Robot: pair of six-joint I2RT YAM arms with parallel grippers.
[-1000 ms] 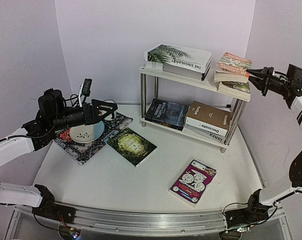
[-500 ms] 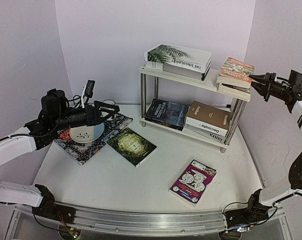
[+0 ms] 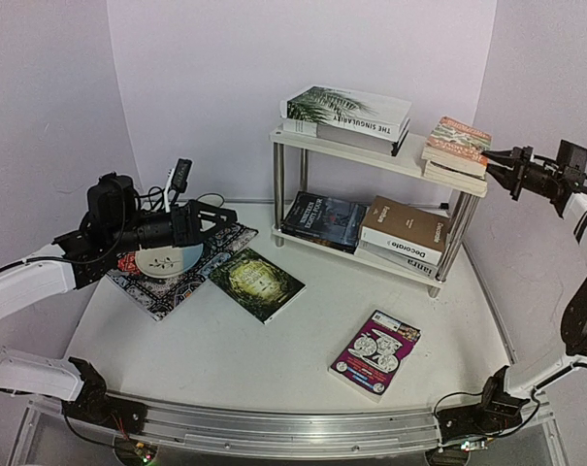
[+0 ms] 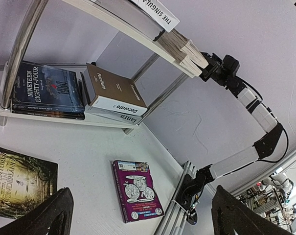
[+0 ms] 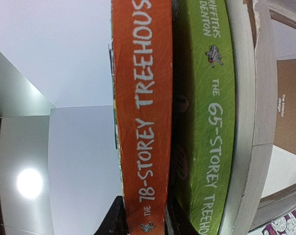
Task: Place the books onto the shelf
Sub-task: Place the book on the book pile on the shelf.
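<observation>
Right jaws clenched on spine of orange paperback (image 5: 142,112), likely seating it flat atop lime-green paperback (image 5: 206,122) on top board of white 2-tier metal-legged shelf (image 3: 351,148), right end; left jaws released, empty, above bench (image 3: 225,359).

Books (image 3: 346,107) on shelf (image 3: 278,194) (two before it)

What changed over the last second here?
The right claw, clamped on the orange book, lowered it squarer onto the green book on the shelf's top board. The left claw, open, drifted slightly right above the plate. Everything else stayed put.
</observation>
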